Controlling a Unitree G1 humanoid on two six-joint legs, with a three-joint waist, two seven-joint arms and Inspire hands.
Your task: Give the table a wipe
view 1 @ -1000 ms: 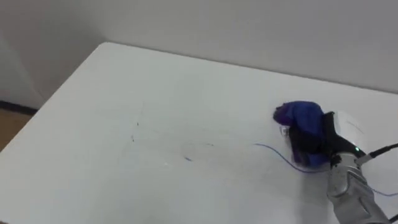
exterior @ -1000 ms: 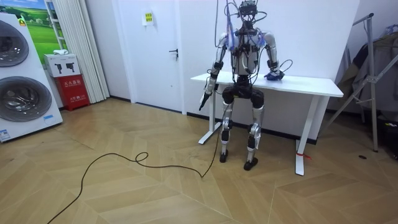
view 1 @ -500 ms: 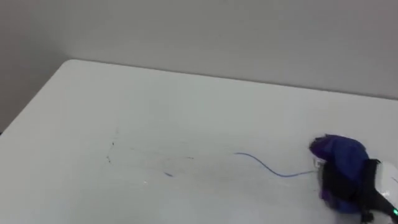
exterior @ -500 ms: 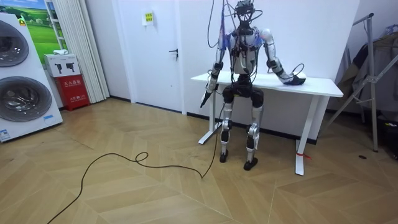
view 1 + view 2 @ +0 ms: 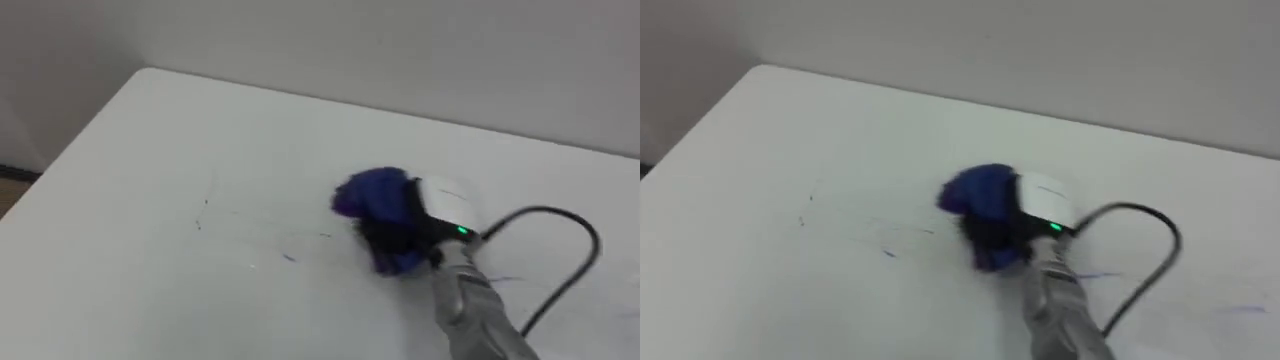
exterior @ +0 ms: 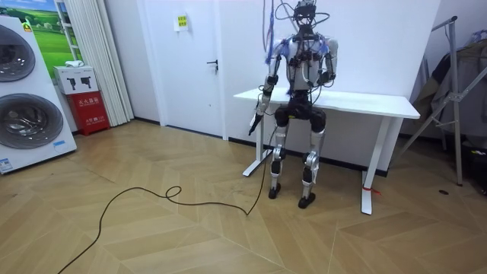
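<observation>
Wiping is under way: a blue cloth (image 5: 368,192) is clenched in the right hand (image 5: 428,212) mid table (image 5: 200,130); pen marks (image 5: 288,258) toward the left edge should be rubbed next.

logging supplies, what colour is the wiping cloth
Deep blue, tinged purple; the cloth shows best in the left eye view.

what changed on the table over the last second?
Right hand, still shut on the blue cloth, swung out right, then swept back left over the curved blue line's spot on the table. Faint pen marks at left remain; left hand stays hanging.
</observation>
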